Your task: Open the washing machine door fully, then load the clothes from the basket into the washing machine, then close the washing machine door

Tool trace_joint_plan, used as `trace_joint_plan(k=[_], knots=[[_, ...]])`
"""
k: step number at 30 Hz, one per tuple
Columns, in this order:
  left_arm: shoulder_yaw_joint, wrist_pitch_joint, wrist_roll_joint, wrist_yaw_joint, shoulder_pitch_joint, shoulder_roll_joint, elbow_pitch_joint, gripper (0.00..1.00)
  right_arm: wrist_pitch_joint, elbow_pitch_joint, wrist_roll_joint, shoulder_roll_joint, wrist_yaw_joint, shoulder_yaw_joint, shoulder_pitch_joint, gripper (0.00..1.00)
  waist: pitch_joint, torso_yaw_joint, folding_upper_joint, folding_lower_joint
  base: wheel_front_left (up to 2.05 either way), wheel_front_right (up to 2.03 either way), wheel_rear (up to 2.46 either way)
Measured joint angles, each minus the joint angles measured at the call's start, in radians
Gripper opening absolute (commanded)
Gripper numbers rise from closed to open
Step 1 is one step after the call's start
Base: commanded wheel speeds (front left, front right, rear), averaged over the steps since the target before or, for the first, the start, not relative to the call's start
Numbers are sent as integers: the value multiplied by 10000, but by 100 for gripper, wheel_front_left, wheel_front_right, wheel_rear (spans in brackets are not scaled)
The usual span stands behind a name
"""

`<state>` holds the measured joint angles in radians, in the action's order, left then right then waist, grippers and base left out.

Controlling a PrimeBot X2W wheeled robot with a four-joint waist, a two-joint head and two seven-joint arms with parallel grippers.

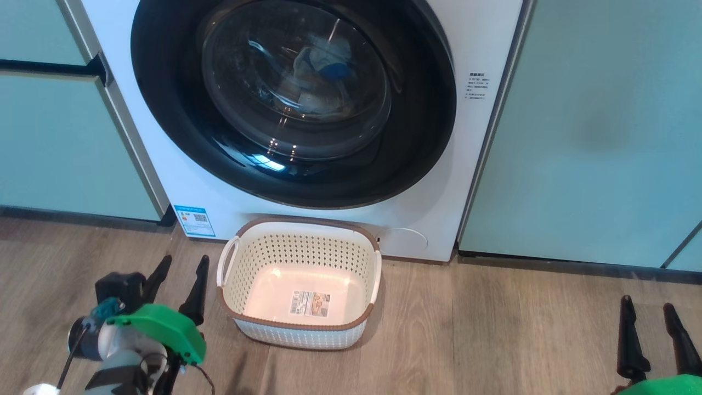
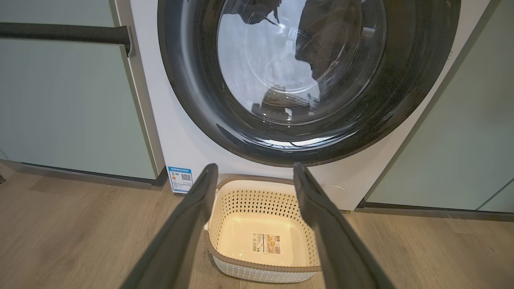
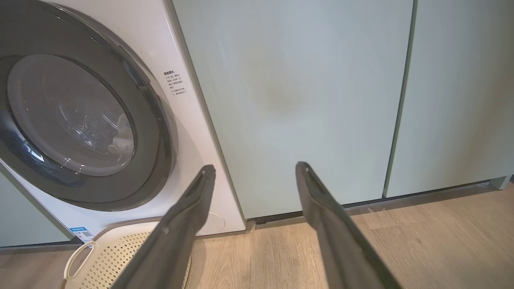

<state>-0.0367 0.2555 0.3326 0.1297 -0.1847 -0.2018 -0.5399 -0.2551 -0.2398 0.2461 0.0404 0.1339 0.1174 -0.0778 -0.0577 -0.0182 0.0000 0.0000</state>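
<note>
Glossy black, the washing machine door [image 1: 164,109] sits closed on the washing machine [image 1: 471,164], ahead of and above the left fingers [image 1: 197,291], with the clothes [image 1: 323,60] dim behind its glass. The basket [image 1: 296,337] stands empty just beyond those fingers, to their right. The right fingers [image 1: 628,340] face a cabinet [image 1: 592,137], well apart. Both pairs are spread wide, holding nothing, with open floor [image 1: 493,329] around them. The task looks not yet started.
</note>
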Motion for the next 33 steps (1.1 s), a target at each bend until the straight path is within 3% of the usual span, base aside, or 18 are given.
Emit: trace_joint_plan(k=[33], knots=[[-221, 0, 13, 0, -1, -2, -73, 100, 0, -136, -12, -10, 0, -52, -6, 100, 6, 53, 0, 0, 0, 0, 0]])
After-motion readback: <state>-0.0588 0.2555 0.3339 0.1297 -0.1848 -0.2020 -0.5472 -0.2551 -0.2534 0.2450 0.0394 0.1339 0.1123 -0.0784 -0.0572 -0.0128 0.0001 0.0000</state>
